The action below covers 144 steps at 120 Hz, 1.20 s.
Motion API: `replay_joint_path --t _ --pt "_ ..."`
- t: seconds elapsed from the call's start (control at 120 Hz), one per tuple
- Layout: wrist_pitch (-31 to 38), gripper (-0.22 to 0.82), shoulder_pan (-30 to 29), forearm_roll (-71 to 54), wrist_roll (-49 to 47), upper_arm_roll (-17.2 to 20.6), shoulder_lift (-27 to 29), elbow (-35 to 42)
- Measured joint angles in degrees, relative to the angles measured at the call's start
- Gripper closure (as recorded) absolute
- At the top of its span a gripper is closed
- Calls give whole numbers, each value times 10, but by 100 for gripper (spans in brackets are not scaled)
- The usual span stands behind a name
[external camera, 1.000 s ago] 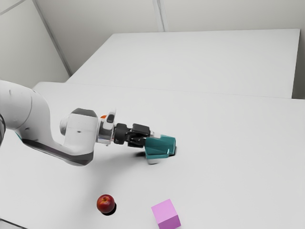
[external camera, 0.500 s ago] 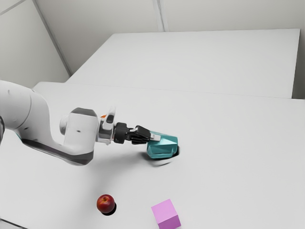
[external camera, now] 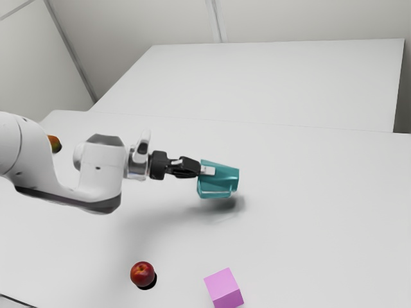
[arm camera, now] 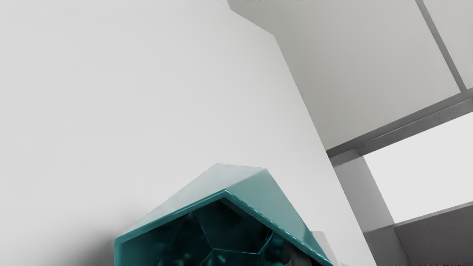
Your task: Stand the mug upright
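Note:
The teal faceted mug (external camera: pixel 218 180) is held off the table in the exterior view, lying on its side with its shadow below it. At its left end, the black gripper (external camera: pixel 207 171) is shut on the mug's wall near the rim. In the wrist view the open mouth of the mug (arm camera: pixel 221 214) faces the hand, and its dark inside shows. One finger stands inside the mouth, and a pale fingertip is outside the same wall. The mug's handle cannot be made out.
A red apple (external camera: pixel 142 274) and a pink cube (external camera: pixel 223 289) sit on the white table (external camera: pixel 321 212) toward the exterior view's bottom. An orange fruit (external camera: pixel 54 143) lies behind the arm at the exterior view's left.
The mug has risen from the table with my gripper, and its shadow has parted from it. The arm has drawn back a little toward the exterior view's left, uncovering more of the orange fruit.

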<state>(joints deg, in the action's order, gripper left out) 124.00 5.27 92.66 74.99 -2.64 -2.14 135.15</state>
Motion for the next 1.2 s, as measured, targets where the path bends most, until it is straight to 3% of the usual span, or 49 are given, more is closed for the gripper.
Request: replay_joint_path --t 0.167,0.425,0.683,0.933,1.2 --pt "15 77 10 -106 -25 -1 43 -6" --pt "22 78 -7 -425 -141 -1 76 -58" --pt "-39 79 -7 -719 -293 1 85 -120" --pt "-67 79 -2 -869 -424 6 86 -113" --pt "-53 79 3 -943 -545 6 102 -60"
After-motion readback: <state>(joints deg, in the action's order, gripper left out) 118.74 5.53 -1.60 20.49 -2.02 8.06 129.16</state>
